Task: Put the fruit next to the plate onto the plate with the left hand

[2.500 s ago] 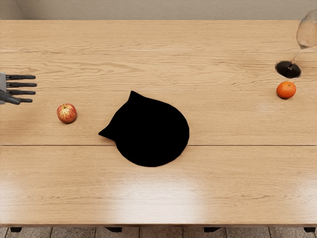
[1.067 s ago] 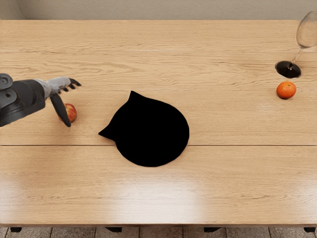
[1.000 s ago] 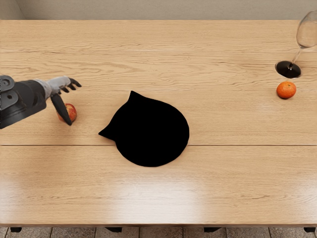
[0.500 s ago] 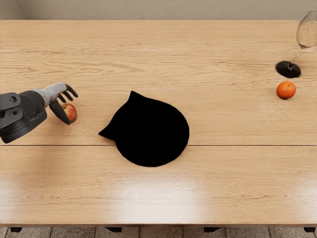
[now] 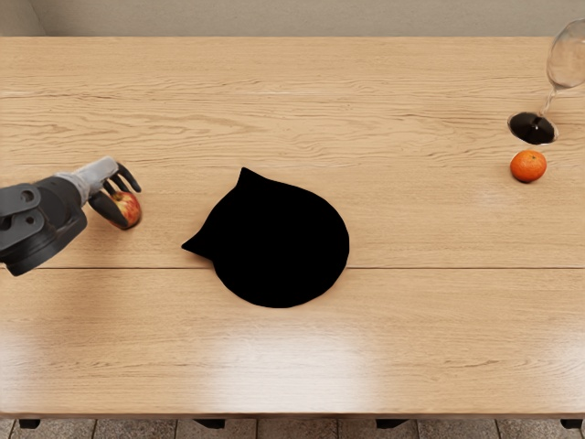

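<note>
A red-yellow apple (image 5: 132,209) rests on the table left of the black plate (image 5: 274,242), a round plate with two pointed ears on its left side. My left hand (image 5: 124,202) reaches in from the left edge and wraps the apple: the fingers (image 5: 126,180) curl over its top and the thumb lies across its near left side, hiding part of it. The apple still touches the table. The right arm is out of view.
An orange (image 5: 528,165) lies at the far right. Just behind it a wine glass (image 5: 567,57) with a dark base (image 5: 532,128) stands at the right edge. The wooden table (image 5: 292,357) runs the full width.
My left arm has come in from the left edge, reached the apple and lowered over it, with the fingers curling from spread to wrapped around it. The apple has stayed in place.
</note>
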